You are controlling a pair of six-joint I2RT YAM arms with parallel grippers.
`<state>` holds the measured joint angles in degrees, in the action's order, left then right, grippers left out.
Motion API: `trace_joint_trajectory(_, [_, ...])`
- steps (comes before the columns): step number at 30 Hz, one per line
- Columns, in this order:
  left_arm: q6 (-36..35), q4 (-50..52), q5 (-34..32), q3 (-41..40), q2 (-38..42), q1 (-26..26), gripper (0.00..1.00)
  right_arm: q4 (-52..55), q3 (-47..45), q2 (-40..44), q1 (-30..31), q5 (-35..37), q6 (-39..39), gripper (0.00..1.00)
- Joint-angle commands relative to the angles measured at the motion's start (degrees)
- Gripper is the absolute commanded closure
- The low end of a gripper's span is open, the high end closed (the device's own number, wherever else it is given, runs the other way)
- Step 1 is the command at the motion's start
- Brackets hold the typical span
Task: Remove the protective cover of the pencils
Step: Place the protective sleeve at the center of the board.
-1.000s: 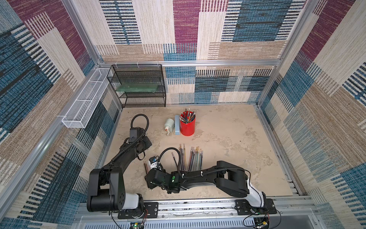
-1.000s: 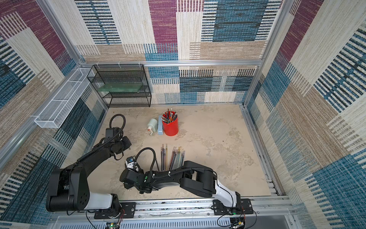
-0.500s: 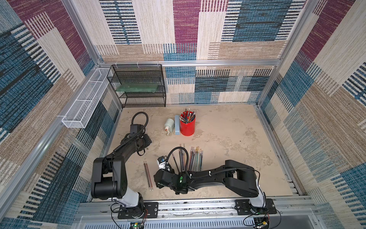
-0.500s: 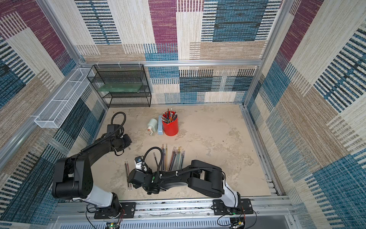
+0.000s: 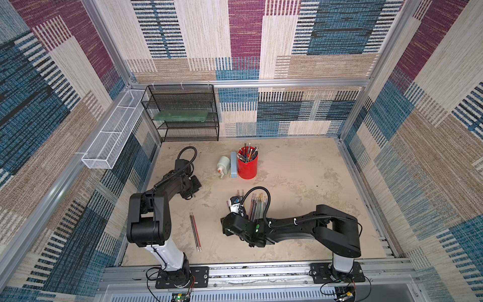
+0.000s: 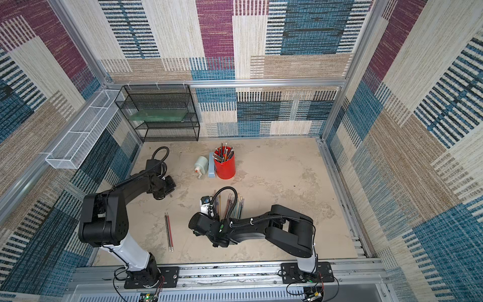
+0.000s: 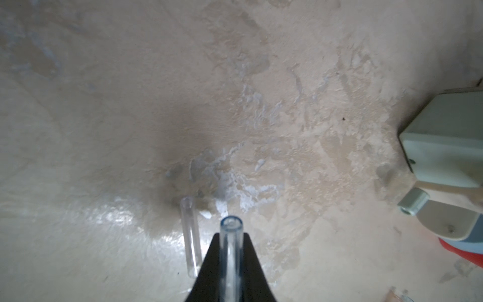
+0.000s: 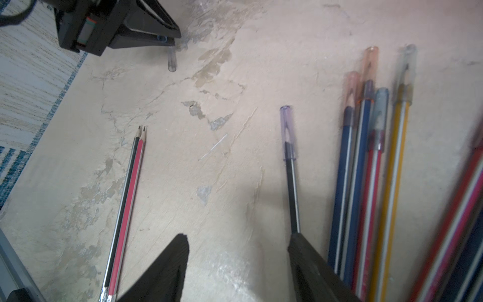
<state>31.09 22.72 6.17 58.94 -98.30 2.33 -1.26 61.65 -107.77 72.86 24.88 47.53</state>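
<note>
My left gripper [image 7: 231, 236] is shut on a clear tube-shaped protective cover [image 7: 230, 230], low over the table at the far left [image 5: 193, 186]. A second clear cover [image 7: 190, 235] lies loose on the table beside it. Two bare pencils [image 5: 195, 232] [image 8: 125, 204], one dark and one red, lie side by side near the front. My right gripper [image 8: 238, 236] hangs open and empty between them and a row of several capped pencils [image 5: 258, 206] [image 8: 366, 170]. A dark pencil with a purple cover [image 8: 287, 130] runs under one right finger.
At the back stand a red cup [image 5: 247, 167] of pencils, a blue box [image 5: 233, 164] and a pale green sharpener [image 5: 223, 164]. A black mesh shelf [image 5: 183, 115] fills the far left corner. A white wire basket [image 5: 112, 136] hangs on the left wall.
My right gripper has slid right, away from the two bare pencils, and has opened a little. The left arm has folded up while its gripper stayed shut near the same spot.
</note>
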Motion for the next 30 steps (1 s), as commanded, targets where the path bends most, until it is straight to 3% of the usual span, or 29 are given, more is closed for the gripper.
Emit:
trace_joint_trajectory(1, [-1.7, 2.0, -0.1, 0.8, -0.5, -0.1, 0.97, -1.9, -0.1, 0.4, -0.1, 1.3, 0.9, 0.34])
trace_joint_trajectory(30, [-1.7, 3.6, -0.6, 2.3, -1.9, -0.2, 0.79, 1.7, 1.4, 0.5, -0.5, 2.8, 1.0, 0.32])
